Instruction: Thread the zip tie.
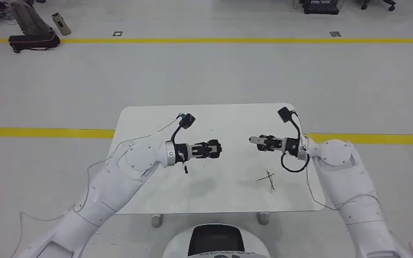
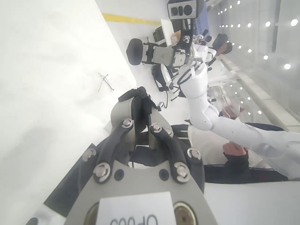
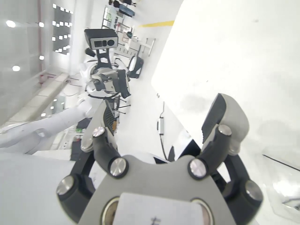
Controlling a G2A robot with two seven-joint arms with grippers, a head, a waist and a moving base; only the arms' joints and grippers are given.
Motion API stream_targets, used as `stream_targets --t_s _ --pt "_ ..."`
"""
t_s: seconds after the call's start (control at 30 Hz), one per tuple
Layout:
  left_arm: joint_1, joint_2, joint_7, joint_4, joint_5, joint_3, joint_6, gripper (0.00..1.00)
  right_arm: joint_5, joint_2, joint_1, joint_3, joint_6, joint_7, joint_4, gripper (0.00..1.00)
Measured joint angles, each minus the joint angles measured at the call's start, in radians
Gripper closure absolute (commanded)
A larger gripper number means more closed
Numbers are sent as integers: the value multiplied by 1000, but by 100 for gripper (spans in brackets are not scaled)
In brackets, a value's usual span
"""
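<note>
Lying crossed, seemingly several zip ties (image 1: 269, 178)

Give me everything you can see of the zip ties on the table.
The zip ties are a few thin dark strips, plastic by their look, lying flat and crossed in a small loose heap on the white table, toward its near right corner. Too small to tell heads or loops. Only the table touches them.

The zip ties (image 1: 269, 178) lie crossed near the table's (image 1: 213, 116) front edge, too thin and small to count or to tell heads from tails. In the right wrist view, 1 black strand (image 3: 280, 162) on the table is cut off by the picture's edge.
</note>
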Motion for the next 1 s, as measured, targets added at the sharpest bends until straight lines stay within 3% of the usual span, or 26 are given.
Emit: stream_targets --t_s 0.17,0.3,0.53,0.67,0.87,1.0 --pt "-12 1 11 6 70 9 48 100 -218 7 26 -31 124 -22 1 0" --pt "-12 -1 16 15 55 10 48 100 -297 9 46 -57 157 -3 10 0" --pt "-10 -2 22 19 43 8 32 100 -305 10 43 -64 160 -8 9 0" --pt "-10 -2 22 19 43 8 32 100 -379 9 63 -110 221 26 23 0" --pt "-10 -2 22 19 43 8 32 100 -408 3 100 -172 345 113 72 0" --pt "-10 -2 22 19 43 8 32 100 -452 1 120 -210 395 161 89 0"
